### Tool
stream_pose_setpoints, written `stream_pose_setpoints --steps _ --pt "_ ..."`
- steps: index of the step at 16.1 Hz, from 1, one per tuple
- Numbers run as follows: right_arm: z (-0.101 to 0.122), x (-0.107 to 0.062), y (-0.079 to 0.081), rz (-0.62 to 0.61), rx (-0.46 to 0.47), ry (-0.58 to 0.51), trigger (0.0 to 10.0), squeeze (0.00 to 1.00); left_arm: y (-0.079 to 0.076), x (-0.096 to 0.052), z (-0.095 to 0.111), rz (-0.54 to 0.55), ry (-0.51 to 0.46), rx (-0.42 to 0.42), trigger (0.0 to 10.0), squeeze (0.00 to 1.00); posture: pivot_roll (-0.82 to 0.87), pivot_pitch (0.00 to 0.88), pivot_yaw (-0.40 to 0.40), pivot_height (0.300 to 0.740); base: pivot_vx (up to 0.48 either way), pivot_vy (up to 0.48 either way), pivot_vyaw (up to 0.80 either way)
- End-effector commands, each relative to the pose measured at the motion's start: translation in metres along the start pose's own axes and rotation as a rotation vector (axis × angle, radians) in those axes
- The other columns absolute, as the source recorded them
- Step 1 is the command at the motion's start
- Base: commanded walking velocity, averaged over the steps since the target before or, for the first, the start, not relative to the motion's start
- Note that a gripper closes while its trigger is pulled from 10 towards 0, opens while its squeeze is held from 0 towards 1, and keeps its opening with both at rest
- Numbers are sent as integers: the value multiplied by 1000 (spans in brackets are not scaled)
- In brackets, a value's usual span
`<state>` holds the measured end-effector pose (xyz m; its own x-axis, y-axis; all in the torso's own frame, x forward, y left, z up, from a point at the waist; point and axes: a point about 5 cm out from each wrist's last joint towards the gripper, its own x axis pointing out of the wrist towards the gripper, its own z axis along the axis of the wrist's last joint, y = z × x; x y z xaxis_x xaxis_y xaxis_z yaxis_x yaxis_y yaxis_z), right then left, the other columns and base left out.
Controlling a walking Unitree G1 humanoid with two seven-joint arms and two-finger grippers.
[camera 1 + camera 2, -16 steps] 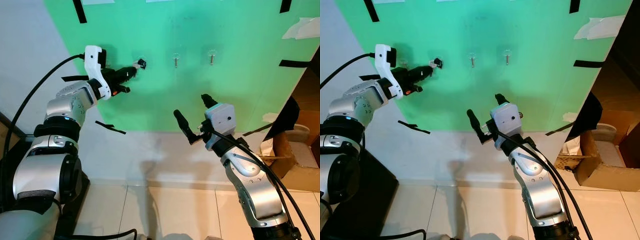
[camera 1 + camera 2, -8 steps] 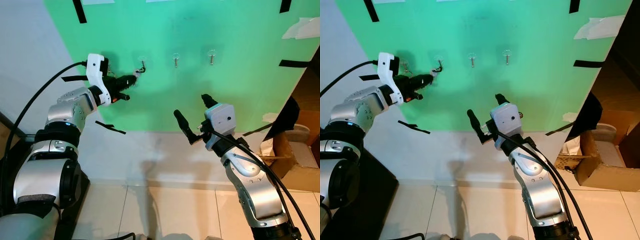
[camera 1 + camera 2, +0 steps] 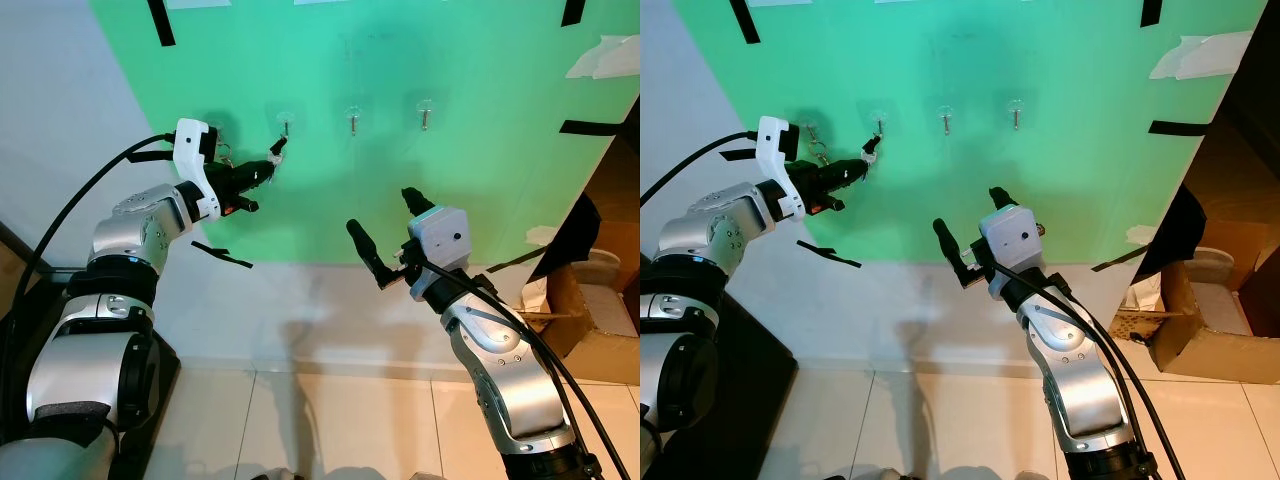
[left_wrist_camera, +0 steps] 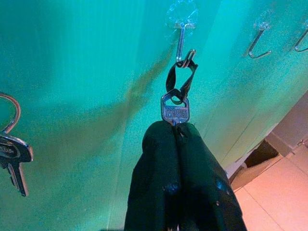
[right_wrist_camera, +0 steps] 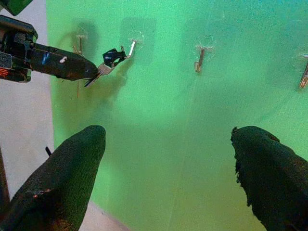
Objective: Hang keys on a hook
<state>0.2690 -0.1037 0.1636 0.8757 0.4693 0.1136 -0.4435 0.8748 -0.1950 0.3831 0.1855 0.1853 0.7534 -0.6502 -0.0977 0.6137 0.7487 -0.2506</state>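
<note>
Pinching the key (image 4: 175,111) in my left gripper (image 4: 177,132), its strap looped on the hook (image 4: 181,42) (right gripper (image 3: 385,238) spread, empty).

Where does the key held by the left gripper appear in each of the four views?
Left eye: key upper left of centre, below its hook.
Right eye: upper left.
Left wrist: centre, at the fingertips.
Right wrist: upper left.
Shared landmark: the hook its strap hangs on.
</note>
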Motion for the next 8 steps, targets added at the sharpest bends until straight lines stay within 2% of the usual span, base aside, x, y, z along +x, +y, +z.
stream_pose_setpoints --steps 1,4,8 --pt "3 3 4 28 -2 -22 10000 0 2 -2 -1 19 27 19 10000 0 -92 0 141 740 0 0 0" --pt "3 2 4 30 -6 -19 10000 0 1 1 -4 25 42 42 10000 0 -93 0 141 740 0 0 0" --pt "3 3 3 28 -13 -19 10000 0 -8 11 1 14 31 125 10000 0 -92 0 141 740 0 0 0"
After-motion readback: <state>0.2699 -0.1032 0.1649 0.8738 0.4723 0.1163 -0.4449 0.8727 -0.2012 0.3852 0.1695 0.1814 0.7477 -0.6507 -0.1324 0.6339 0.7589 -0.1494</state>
